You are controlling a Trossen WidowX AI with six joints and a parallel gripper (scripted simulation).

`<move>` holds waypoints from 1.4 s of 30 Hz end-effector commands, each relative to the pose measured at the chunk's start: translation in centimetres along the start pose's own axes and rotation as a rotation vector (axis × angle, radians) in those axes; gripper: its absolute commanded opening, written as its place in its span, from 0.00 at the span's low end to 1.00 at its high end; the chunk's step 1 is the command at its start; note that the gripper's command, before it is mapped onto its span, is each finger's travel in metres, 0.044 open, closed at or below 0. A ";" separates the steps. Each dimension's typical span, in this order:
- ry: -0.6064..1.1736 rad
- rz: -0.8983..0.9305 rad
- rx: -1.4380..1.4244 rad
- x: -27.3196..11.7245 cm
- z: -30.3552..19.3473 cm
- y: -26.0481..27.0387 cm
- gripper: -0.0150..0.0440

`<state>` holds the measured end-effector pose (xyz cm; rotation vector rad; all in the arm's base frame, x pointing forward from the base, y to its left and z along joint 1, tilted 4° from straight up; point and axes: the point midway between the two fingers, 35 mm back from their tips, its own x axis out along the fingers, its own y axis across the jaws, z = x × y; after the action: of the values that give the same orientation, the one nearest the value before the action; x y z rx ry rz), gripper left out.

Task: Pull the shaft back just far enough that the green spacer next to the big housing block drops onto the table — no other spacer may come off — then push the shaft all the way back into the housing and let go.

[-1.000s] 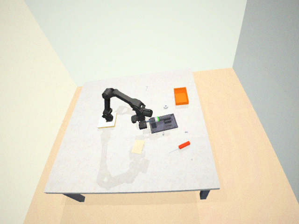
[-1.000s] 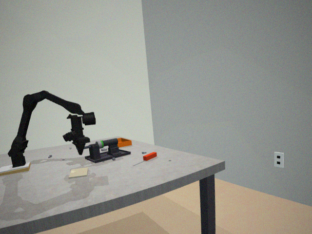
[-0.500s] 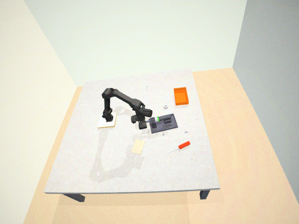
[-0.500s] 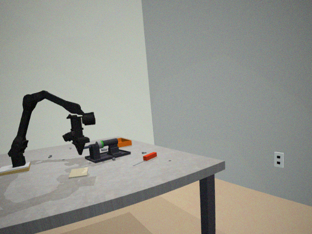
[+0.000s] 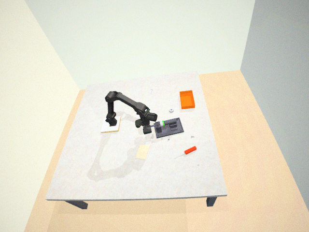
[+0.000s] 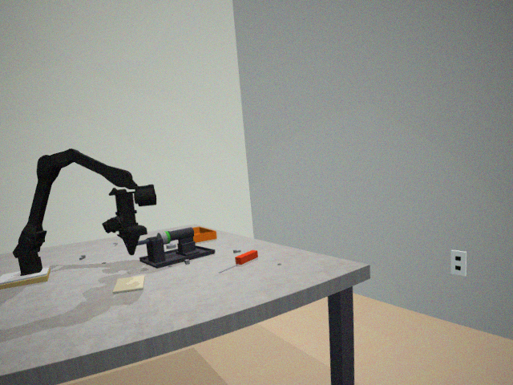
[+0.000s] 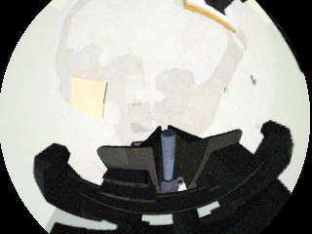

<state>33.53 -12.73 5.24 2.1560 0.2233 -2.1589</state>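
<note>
The fingers (image 5: 147,127) (image 6: 131,251) are gripping the shaft (image 5: 152,125) (image 6: 143,241) (image 7: 168,156), nearly closed around it, while the green spacer (image 5: 163,123) (image 6: 168,237) is sitting beyond them against the housing (image 5: 170,122) (image 6: 182,233).

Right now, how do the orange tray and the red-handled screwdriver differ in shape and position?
The orange tray is open and box-like; the screwdriver is long, with a thin shank. In the top view, the tray sits above the dark fixture, the screwdriver below it. Both rest on the table.
</note>
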 end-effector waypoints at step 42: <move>-0.002 0.004 -0.006 0.0 0.5 0.1 0.25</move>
<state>33.10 -12.81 5.24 2.1557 0.2234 -2.1591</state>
